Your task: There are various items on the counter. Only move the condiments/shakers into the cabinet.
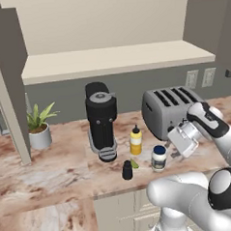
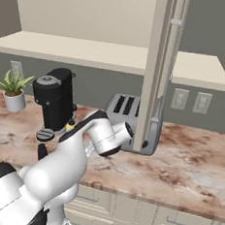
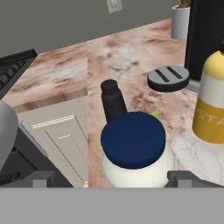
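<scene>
Left base view: jar (image 1: 159, 158), shaker (image 1: 127, 170), bottle (image 1: 135, 141) on counter (image 1: 53, 174) before coffee machine (image 1: 102, 120); cabinet (image 1: 114, 59) above.
Right base view: arm hides jar; toaster (image 2: 128, 118) behind.
Hand view: gripper (image 3: 107, 179) spread wide, straddling jar (image 3: 135, 151), holding nothing; shaker (image 3: 113, 100) beyond, bottle (image 3: 211, 103) beside.

Even, flat rendered light, moderately bright, no clear source direction. Soft faint shadows under coffee machine (image 1: 102, 120) and toaster (image 1: 169, 109) on surface (image 1: 58, 169). No glare; mild sheen on toaster side. Underside of cabinet (image 1: 119, 59) light cream. Base views slightly soft, low resolution. Hand view: jar (image 3: 135, 151) close, edges a little blurry, tilted framing.
</scene>
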Motion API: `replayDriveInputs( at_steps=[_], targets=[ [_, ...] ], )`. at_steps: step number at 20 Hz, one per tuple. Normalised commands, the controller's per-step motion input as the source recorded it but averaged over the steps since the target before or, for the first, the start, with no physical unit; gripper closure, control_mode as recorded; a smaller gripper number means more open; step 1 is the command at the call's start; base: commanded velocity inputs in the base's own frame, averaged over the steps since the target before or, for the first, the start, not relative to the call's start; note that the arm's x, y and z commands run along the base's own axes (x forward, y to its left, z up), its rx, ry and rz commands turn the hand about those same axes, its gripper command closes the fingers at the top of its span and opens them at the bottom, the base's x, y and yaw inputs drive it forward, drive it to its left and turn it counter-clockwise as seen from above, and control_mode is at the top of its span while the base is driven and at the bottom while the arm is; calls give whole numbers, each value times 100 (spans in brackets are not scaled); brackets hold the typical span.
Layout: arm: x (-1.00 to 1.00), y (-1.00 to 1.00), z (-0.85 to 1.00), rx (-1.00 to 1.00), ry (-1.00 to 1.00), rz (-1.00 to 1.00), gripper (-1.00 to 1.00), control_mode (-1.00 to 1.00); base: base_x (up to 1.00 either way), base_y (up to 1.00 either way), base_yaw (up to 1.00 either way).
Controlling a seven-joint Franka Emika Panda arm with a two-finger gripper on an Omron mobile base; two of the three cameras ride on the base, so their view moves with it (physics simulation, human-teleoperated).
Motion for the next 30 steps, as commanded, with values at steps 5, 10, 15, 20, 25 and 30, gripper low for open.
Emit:
replayDriveInputs(
  at_steps=[5,10,15,20,25,30],
  targets=[
    [8,0,-4,0,0,0,-100,-100,0,0,0],
    [21,0,0,0,0,0,-100,-100,0,0,0],
    [7,3,-1,0,0,0,-100,-100,0,0,0],
    [0,15,-9,0,1,0,-100,-100,0,0,0],
    [0,19,-6,0,0,0,-100,-100,0,0,0],
    [0,20,-1,0,0,0,-100,-100,0,0,0]
  ],
)
